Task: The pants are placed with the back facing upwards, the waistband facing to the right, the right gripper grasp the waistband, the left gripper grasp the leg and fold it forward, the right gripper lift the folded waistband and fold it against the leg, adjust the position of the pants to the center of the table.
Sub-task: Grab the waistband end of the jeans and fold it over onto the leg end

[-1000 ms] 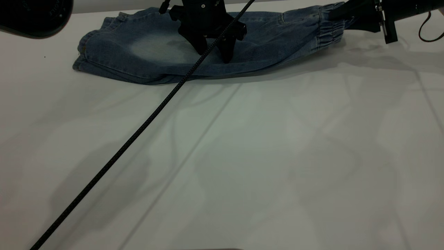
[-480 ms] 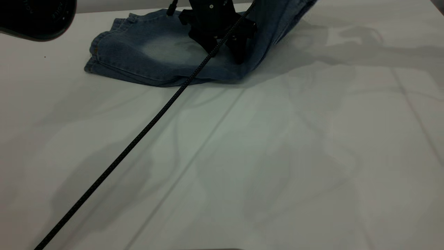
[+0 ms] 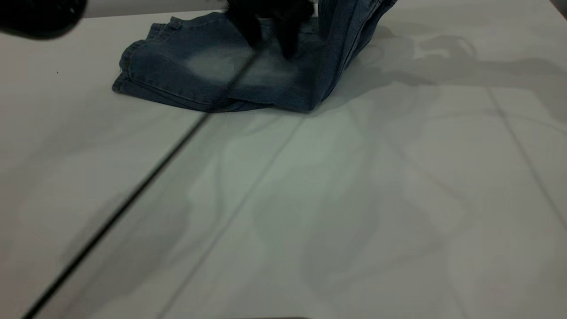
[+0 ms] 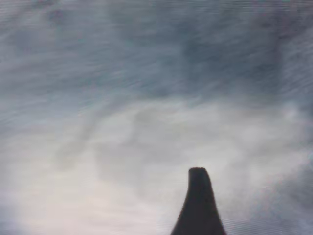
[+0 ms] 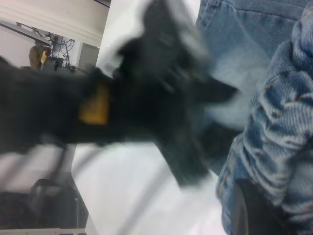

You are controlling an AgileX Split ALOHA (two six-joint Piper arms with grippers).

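Note:
The pants [image 3: 199,71] lie folded lengthwise at the far side of the table [image 3: 310,199], with the bleached patch facing up. Their right end rises steeply out of the top of the exterior view. My right gripper [image 5: 266,196] is out of that view; the right wrist view shows it shut on the ruched waistband [image 5: 283,122], with one dark finger [image 5: 247,213] under the denim. My left gripper [image 3: 271,49] is blurred above the middle of the pants, its two fingers apart. In the left wrist view one finger [image 4: 198,205] shows over pale denim [image 4: 146,137]. The printed leg is hidden.
The left arm's black braided cable [image 3: 133,195] runs diagonally across the table from the near left corner to the pants. A dark rounded body [image 3: 40,15] sits at the far left edge. The white tabletop stretches wide in front of the pants.
The waistband end has been lifted off the table and carried up and to the left. The pants' left end slid slightly right. The left gripper has risen a little and now blurs.

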